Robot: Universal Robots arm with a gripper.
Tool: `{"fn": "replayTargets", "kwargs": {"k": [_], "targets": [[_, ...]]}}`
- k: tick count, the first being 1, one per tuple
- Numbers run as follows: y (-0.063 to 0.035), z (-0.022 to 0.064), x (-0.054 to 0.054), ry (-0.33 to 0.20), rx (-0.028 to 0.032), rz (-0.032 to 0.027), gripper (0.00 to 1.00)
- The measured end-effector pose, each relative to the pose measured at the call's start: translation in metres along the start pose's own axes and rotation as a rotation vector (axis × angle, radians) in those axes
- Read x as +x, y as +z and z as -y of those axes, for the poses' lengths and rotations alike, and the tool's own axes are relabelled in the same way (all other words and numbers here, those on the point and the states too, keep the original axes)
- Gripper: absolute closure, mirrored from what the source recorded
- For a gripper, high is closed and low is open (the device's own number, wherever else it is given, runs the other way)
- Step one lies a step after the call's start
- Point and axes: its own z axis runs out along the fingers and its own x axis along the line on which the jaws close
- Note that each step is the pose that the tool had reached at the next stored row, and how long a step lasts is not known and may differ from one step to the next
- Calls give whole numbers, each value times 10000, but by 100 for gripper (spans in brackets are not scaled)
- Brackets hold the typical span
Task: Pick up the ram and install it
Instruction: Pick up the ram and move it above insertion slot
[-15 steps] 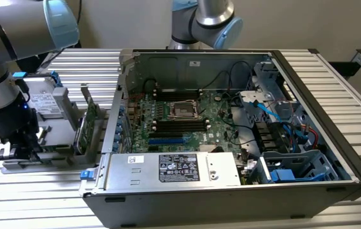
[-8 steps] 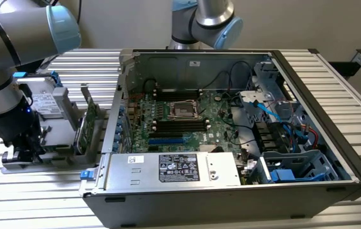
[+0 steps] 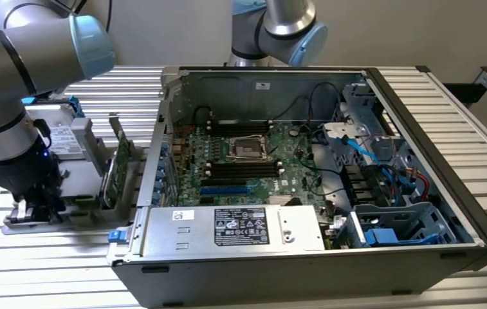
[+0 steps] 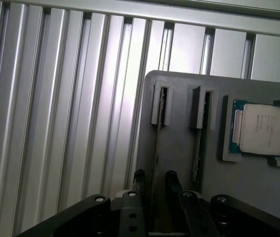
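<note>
Two gripper point(image 4: 155, 174) fingers point(image 4: 140, 183) stand apart around the ram point(image 4: 157, 143), nine o'clock from the computer case point(image 3: 269, 283) in the exterior view. Keep it centred and squeeze softly.

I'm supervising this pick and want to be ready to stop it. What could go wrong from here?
The ram stands edge-on between the open fingers, seated in a slot of the gray holder; an uneven squeeze might tilt or jam it there. A second stick stands in the neighbouring slot, close to one finger, and might get bumped.
</note>
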Motion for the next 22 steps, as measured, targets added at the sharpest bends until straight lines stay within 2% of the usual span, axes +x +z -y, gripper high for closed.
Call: {"fn": "replayTargets", "kwargs": {"k": [7, 18, 20, 22], "targets": [[43, 7, 0, 0, 1, 0, 69], [42, 13, 1, 0, 1, 0, 69], [43, 13, 1, 0, 1, 0, 71], [42, 13, 1, 0, 0, 0, 84]]}}
